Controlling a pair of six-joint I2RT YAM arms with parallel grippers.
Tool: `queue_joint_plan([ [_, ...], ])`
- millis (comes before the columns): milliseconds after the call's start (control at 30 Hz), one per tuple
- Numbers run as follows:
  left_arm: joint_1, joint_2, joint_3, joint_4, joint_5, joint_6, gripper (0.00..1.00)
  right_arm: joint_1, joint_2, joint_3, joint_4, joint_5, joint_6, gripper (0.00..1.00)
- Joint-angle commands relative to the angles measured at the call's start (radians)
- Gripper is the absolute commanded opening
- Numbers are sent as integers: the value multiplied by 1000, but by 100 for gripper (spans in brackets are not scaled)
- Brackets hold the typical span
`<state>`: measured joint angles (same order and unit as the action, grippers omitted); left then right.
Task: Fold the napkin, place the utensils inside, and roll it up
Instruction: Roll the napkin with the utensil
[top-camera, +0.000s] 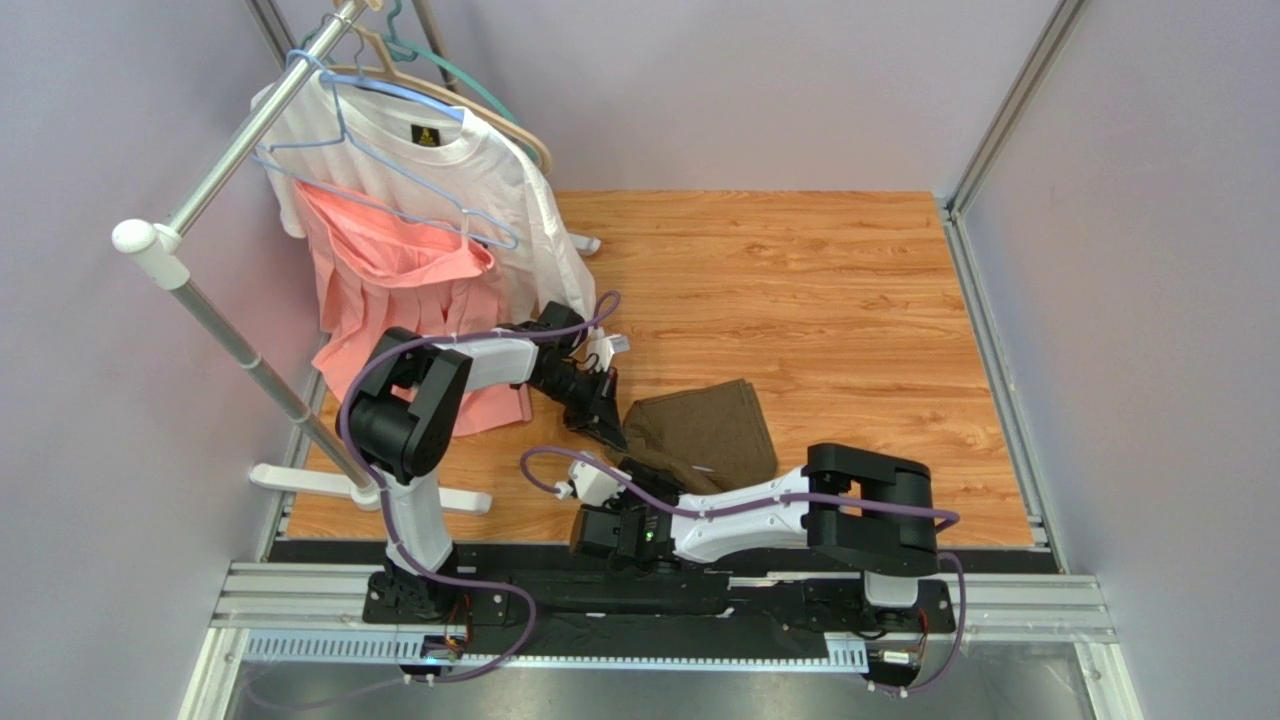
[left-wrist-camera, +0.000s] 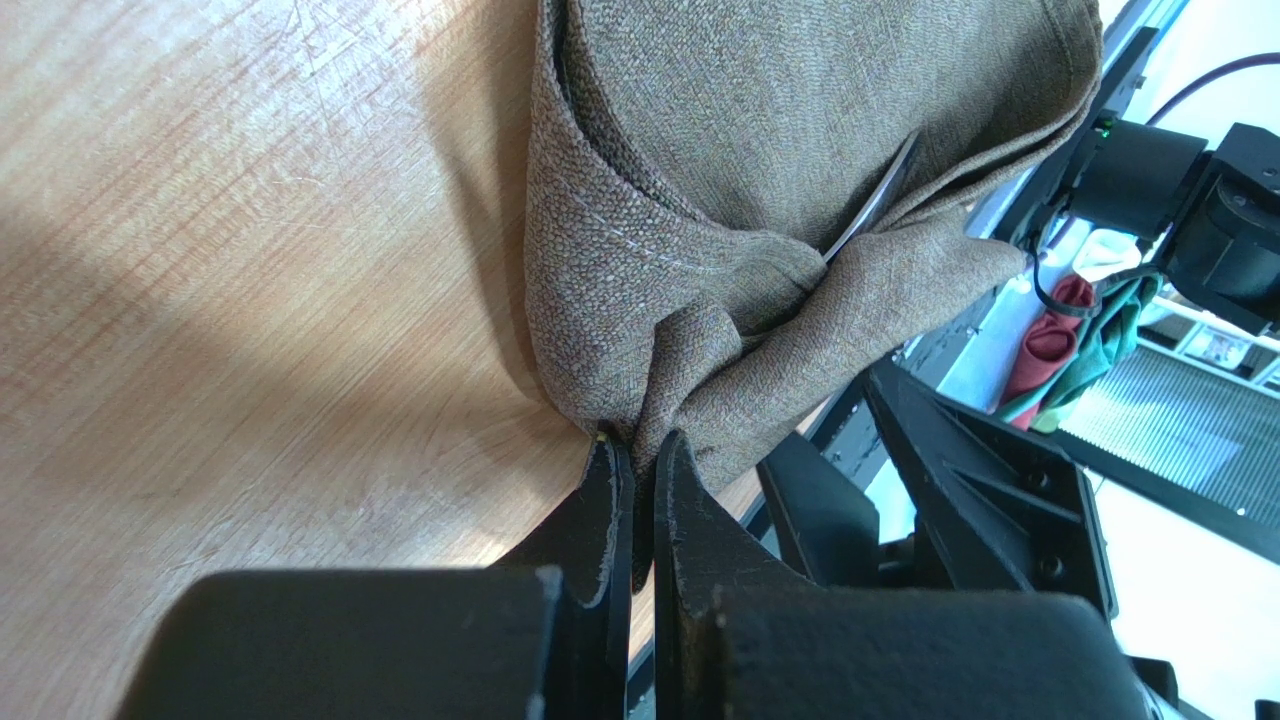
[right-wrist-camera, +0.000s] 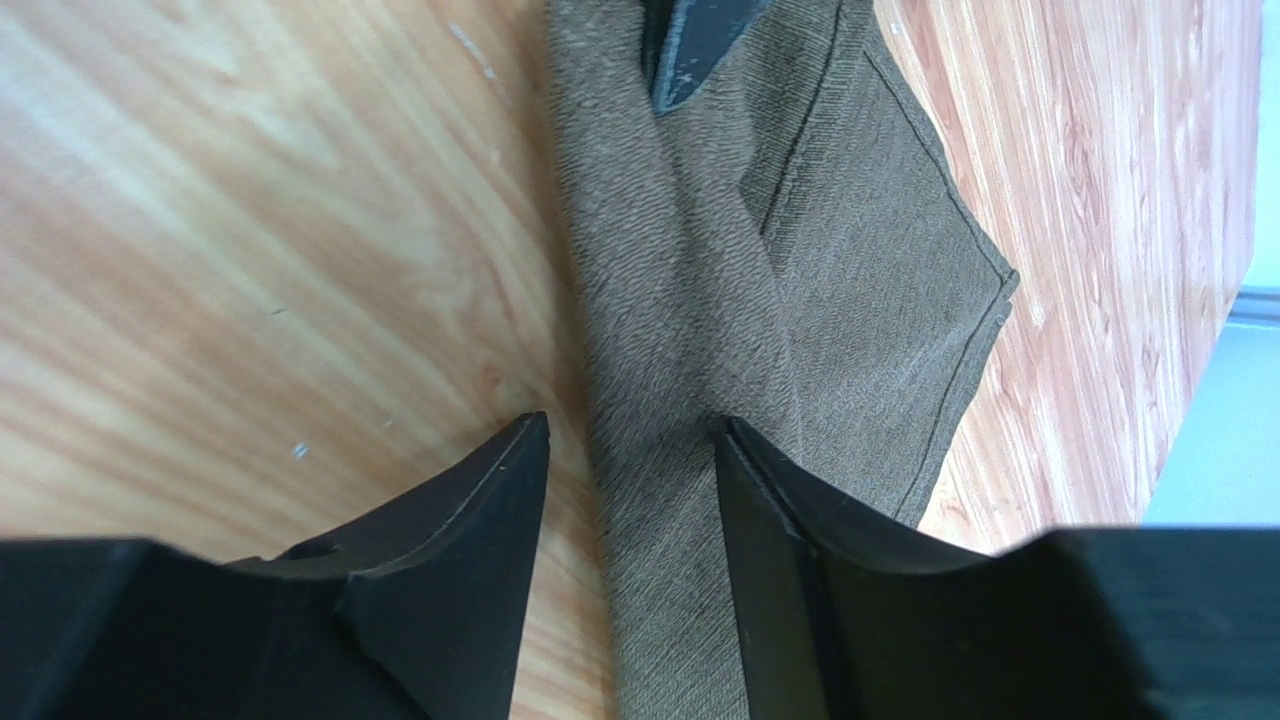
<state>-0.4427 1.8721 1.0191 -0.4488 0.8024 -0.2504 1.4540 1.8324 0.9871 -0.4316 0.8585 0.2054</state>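
Napkin bunched; left claw pinches its corner; right claw parted, straddling it.

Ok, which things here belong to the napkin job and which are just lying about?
Job: napkin, utensil sliver peeking from its fold, left end effector pinching it, right end effector straddling it.
Lying about: white T-shirt, pink garment, hangers, clothes rack.

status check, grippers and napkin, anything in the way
Left gripper shut on a bunched corner of the napkin. Right gripper open, astride a ridge of it. Clothes rack off to the left, apart from the cloth.
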Motion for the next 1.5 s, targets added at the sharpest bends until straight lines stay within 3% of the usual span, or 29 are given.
queue_joint_plan([
  [0, 7, 10, 16, -33, -40, 36, 0, -47, 80, -57, -33, -159, 69, 50],
  [133, 7, 10, 16, -33, -42, 36, 0, -53, 74, -73, -19, -182, 74, 47],
  [267, 7, 9, 19, -34, -39, 36, 0, -53, 77, -84, -4, -226, 75, 36],
  [400, 7, 2, 18, -33, -31, 31, 0, -53, 73, -91, 4, -286, 69, 12],
  [500, 7, -16, 16, -28, -26, 25, 0, -63, 47, -99, 7, -357, 62, 0],
  [567, 9, -34, 15, -27, -34, 19, 5, -76, 28, -110, 19, -427, 55, 0],
  [700, 21, -111, -1, -24, -63, 0, 51, -138, -47, -154, 66, -576, 48, 0],
  [800, 44, -166, -25, -19, -92, -15, 64, -185, -133, -188, 85, -680, 46, 0],
  [967, 75, -241, -68, -1, -147, -46, 75, -262, -229, -217, 113, -876, 28, 0],
  [1133, 90, -294, -138, 71, -204, -84, 76, -346, -268, -243, 160, -1007, 20, 0],
  [1267, 93, -394, -249, 214, -232, -113, 76, -432, -300, -268, 189, -1147, 22, 0],
  [1467, 91, -521, -372, 433, -146, -142, 75, -549, -318, -251, 195, -1332, 12, 0],
])
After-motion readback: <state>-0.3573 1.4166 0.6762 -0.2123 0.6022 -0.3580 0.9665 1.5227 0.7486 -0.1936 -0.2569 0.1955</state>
